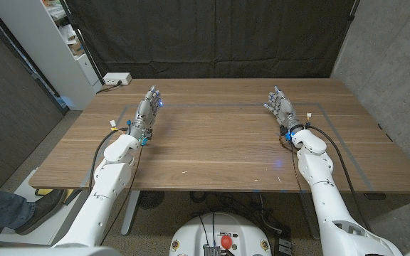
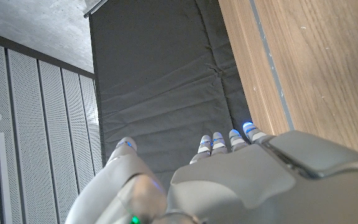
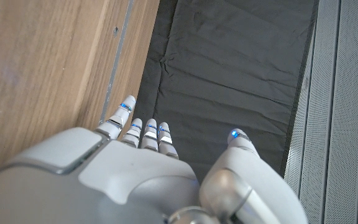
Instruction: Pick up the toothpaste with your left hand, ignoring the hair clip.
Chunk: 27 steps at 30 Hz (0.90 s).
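Observation:
My left hand (image 1: 146, 109) is held edge-down above the wooden table (image 1: 212, 142) at the left, fingers stretched toward the far edge, holding nothing. My right hand (image 1: 280, 106) is held the same way at the right, fingers extended and empty. In the left wrist view the palm of my left hand (image 2: 241, 180) shows with straight fingertips (image 2: 248, 129) beside the table's wood. In the right wrist view my right hand (image 3: 129, 180) shows likewise, its fingertips (image 3: 127, 106) straight. I see no toothpaste or hair clip on the table.
A grey taped rectangle (image 1: 219, 107) marks the tabletop. A white power strip (image 1: 117, 80) lies at the far left corner. A black curtain (image 1: 212, 35) hangs behind the table, a white shelf (image 1: 48, 43) stands at the left. A person's shoe (image 1: 38, 208) shows at the lower left.

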### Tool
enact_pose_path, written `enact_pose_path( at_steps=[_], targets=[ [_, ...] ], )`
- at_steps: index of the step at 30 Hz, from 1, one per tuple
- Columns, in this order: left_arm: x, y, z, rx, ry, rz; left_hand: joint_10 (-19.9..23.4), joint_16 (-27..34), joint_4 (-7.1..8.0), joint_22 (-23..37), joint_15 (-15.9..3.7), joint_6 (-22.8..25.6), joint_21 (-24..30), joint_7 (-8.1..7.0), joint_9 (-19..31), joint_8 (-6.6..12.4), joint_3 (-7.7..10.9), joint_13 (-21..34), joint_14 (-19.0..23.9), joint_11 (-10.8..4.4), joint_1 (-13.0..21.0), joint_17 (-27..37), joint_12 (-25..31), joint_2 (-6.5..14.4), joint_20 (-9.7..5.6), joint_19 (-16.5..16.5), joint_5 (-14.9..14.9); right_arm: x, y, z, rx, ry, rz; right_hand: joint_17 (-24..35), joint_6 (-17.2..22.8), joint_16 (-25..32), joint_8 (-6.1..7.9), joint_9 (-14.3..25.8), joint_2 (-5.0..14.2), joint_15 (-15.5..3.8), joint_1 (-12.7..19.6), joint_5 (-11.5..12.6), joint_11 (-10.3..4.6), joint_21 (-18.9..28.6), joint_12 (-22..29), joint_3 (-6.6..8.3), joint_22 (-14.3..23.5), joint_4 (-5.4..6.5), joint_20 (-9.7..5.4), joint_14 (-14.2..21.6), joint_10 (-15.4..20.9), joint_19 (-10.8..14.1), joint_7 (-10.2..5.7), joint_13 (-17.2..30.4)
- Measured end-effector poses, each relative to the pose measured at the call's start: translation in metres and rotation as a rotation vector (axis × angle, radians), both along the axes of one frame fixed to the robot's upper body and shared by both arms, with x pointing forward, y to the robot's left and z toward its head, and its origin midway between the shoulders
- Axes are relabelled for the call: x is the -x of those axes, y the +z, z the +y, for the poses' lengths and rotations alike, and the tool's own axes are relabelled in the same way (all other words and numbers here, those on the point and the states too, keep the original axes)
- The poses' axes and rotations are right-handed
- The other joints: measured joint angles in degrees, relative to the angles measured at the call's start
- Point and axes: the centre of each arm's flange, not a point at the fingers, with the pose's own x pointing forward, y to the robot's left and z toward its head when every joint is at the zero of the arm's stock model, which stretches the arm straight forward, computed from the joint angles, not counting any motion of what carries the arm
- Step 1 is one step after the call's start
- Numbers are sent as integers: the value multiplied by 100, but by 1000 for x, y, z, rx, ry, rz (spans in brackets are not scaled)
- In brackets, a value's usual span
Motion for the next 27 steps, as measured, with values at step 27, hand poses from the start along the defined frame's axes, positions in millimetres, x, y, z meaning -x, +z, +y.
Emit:
enact_pose_path(
  at_steps=[27],
  targets=[
    [16, -11, 18, 6, 11, -12, 123, 45, -25, 13, 30, 122, -80, -1, 0, 22, 24, -27, 30, 0, 53, 0, 27, 53, 29, -31, 0, 1, 2, 3, 9, -5, -1, 1, 0, 0, 0, 1, 38, 0, -39, 0, 22, -105, 0, 0, 0, 0, 21, 0, -23, 62, 0, 29]
  ],
)
